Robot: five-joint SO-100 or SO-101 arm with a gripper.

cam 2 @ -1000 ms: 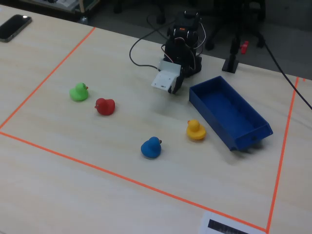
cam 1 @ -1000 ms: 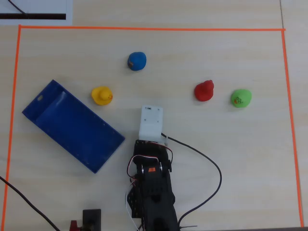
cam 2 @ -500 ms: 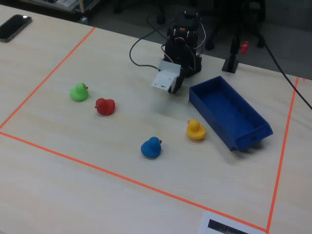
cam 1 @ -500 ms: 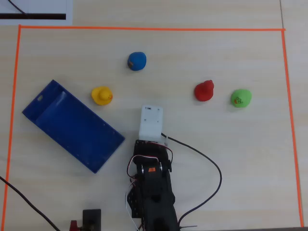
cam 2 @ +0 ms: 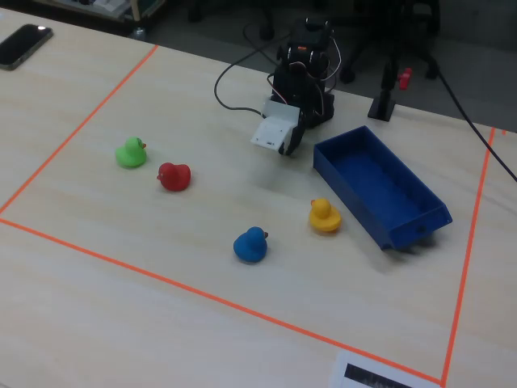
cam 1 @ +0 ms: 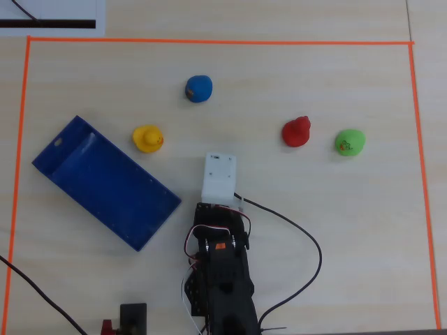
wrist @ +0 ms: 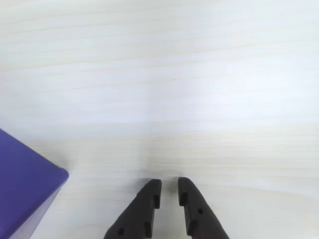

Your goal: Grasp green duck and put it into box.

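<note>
Overhead, the small bright green rubber duck [cam 1: 349, 142] sits far right beside the red duck [cam 1: 296, 131], well apart from the dark blue shallow box [cam 1: 105, 182] at left. At the wrist, the black gripper [wrist: 169, 185] is nearly closed, holding nothing. Sideways, the arm is folded near the box [cam 2: 380, 187].

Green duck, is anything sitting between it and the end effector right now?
Yes. In the overhead view the red duck sits just left of the green duck, roughly on the line from the end effector; approaching from slightly below likely avoids it.
</note>
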